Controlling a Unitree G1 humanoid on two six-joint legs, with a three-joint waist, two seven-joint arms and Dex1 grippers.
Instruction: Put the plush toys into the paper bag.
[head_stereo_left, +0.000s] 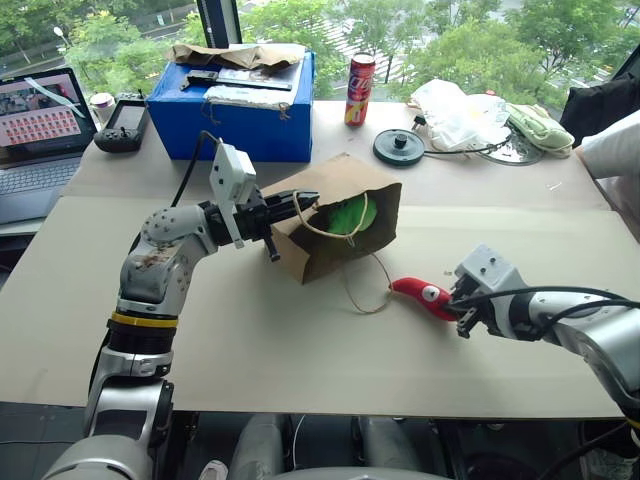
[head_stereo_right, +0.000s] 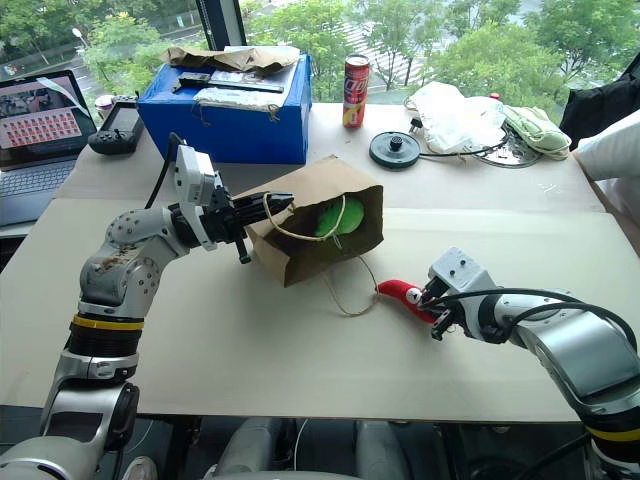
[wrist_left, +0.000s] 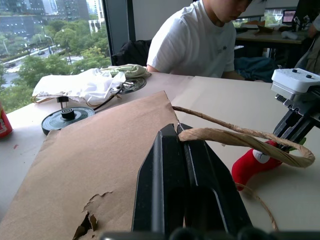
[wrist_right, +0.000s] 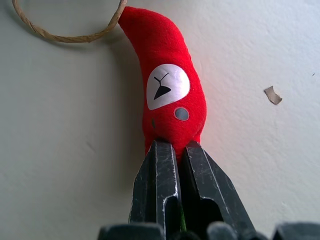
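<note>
The brown paper bag (head_stereo_left: 330, 185) lies on its side on the table, its mouth turned toward my right arm. My left gripper (head_stereo_left: 300, 205) is shut on the bag's upper rim where a twine handle (wrist_left: 240, 140) comes out. Inside the mouth sits the green plush toy (head_stereo_left: 347, 215). The red chili-shaped plush toy (head_stereo_left: 420, 295) lies on the table just right of the bag's other handle loop. My right gripper (wrist_right: 172, 150) is shut on its end, and its face patch (wrist_right: 167, 85) shows above the fingers.
At the back of the table stand a blue box (head_stereo_left: 235, 105), a red can (head_stereo_left: 359, 90), a black disc (head_stereo_left: 398, 147) and a white plastic bag (head_stereo_left: 455, 112). A laptop (head_stereo_left: 40, 120) and a controller (head_stereo_left: 122, 125) are at the far left. A person in a white shirt (wrist_left: 195, 40) sits beyond the table.
</note>
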